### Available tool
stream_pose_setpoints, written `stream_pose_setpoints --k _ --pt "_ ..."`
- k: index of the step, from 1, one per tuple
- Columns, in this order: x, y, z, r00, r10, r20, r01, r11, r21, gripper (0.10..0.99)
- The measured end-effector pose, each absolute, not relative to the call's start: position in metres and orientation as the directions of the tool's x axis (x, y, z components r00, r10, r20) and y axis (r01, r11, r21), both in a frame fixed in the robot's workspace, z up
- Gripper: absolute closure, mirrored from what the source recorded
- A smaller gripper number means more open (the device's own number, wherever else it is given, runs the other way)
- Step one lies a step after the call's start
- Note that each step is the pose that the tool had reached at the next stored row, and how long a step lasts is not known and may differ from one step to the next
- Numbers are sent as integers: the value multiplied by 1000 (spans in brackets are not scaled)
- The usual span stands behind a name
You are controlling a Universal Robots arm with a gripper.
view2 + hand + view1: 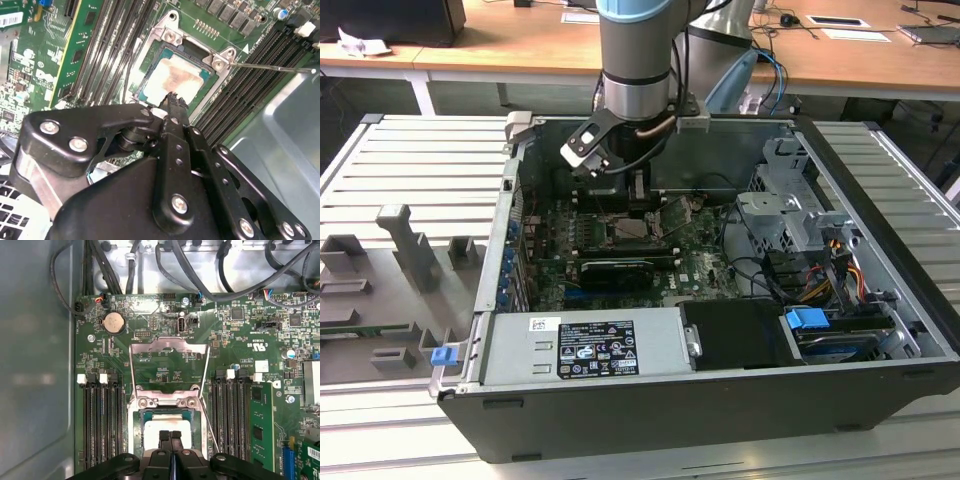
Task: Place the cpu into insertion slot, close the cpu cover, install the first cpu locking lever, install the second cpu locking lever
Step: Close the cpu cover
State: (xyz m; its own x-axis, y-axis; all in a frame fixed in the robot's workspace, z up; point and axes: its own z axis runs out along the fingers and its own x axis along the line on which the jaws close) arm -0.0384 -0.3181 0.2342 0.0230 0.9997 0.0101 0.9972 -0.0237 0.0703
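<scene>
The gripper (170, 434) is clenched with its fingertips pressed together, grasping nothing, directly over the cpu (151, 432). The cpu lies seated in the insertion slot (135, 435). The cpu cover (170, 343) stands hinged open, which leaves the socket accessible.

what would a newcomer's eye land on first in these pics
The black hand, shut, hangs close over the cpu, which sits in the insertion slot with a brownish smear on its pale top. Beside the slot, the cpu cover stands swung open.
</scene>
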Motion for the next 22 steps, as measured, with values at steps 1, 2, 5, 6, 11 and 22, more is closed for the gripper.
stream_pose_setpoints --k 1,2,5,6,11,22 --pt "-38 -318 237 23 1000 10 997 -24 70 980" --pt "-38 -318 241 23 1000 10 997 -24 70 980" --pt "-38 -318 258 23 1000 10 997 -24 70 980" --pt "-38 -318 260 23 1000 10 997 -24 70 980" --pt "-38 -318 264 23 1000 10 997 -23 70 980" --pt "-22 -318 263 23 1000 10 997 -23 70 980"
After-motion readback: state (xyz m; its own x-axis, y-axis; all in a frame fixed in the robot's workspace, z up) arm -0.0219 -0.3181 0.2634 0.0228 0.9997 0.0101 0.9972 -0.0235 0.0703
